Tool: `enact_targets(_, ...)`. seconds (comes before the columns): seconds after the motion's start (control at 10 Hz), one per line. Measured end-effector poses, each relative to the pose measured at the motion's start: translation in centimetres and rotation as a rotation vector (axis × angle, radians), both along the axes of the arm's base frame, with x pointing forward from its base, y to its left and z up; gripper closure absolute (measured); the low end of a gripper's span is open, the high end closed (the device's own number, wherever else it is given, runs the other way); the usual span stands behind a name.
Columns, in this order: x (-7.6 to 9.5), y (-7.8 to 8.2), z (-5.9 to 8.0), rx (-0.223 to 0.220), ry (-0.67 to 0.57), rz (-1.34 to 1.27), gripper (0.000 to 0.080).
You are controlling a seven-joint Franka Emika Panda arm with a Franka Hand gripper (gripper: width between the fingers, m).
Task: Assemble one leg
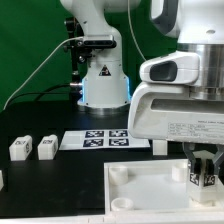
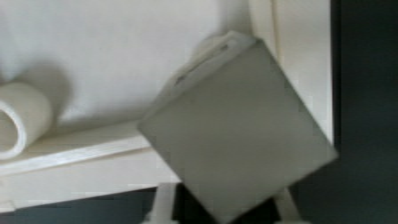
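- Small white plastic rectangular leg posts (image 1: 20,148) and (image 1: 47,148): matt, smooth faces, each with a black-and-white printed tag.
- Large white square plastic panel (image 1: 150,205): smooth, faint sheen, moulded raised corner socket (image 1: 118,176).
- Thin flat white marker board (image 1: 105,140): flat, matt, paper-like, with crisp black print.
- Black table surface (image 1: 40,180): matt, even, no glare.
- White robot arm housing (image 1: 185,110): hard plastic shell, glossy, soft highlights on curved edges; a printed label on its side.
- Green backdrop (image 1: 30,40): cloth-like, dull.
- Wrist view: flat face of a white leg post in shadow, smooth and matt; white rounded moulding (image 2: 22,115) beside it is smooth plastic, slightly glossy.
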State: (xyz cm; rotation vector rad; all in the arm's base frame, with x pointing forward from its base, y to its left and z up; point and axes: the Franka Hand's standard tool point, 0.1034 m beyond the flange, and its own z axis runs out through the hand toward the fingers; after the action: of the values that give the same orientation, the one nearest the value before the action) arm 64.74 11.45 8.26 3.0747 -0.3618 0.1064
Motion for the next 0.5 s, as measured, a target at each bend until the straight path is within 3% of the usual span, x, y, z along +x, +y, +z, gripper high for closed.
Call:
enact_targets(0.1, 0.01, -0.01, 0.00, 0.003, -0.003, -0.050, 0.0779)
enact_targets(0.5, 0.00, -0.01, -0.01, 0.016, -0.013, -0.247, 0.0797)
